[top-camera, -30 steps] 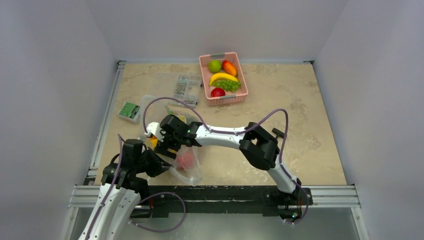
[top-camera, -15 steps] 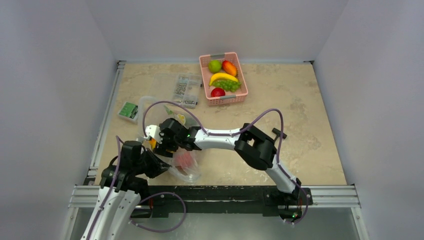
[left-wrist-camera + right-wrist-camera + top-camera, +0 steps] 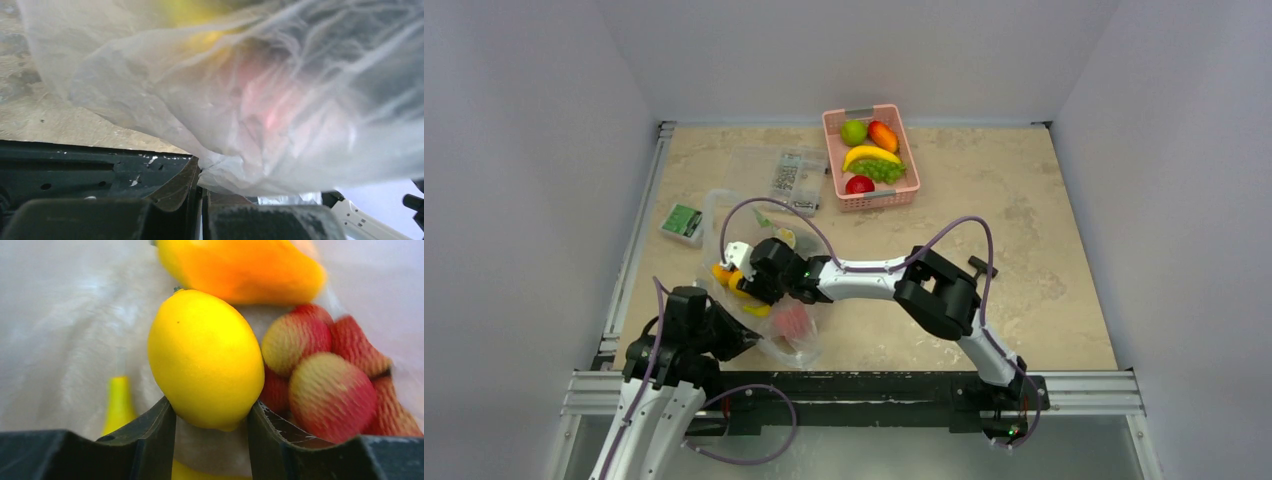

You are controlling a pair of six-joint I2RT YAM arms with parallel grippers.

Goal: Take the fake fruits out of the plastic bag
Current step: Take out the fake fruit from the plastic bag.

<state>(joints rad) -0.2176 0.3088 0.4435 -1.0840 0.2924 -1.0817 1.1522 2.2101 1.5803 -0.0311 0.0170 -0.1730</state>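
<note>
the left pincer (image 3: 200,172) was pinched shut on the edge of the plastic bag (image 3: 140,95), and inside the bag the right pincer (image 3: 210,416) squeezed just the end of a yellow lemon (image 3: 205,357) beside the red fruits (image 3: 330,390), so the smooth lemon could pop out and drop.

A pink basket (image 3: 879,199) at the tabletop's (image 3: 1024,200) far edge holds a banana (image 3: 871,153) and green grapes (image 3: 879,170). Just left of it lies a clear parts case (image 3: 792,178). A small green box (image 3: 684,221) sits near the left edge.
</note>
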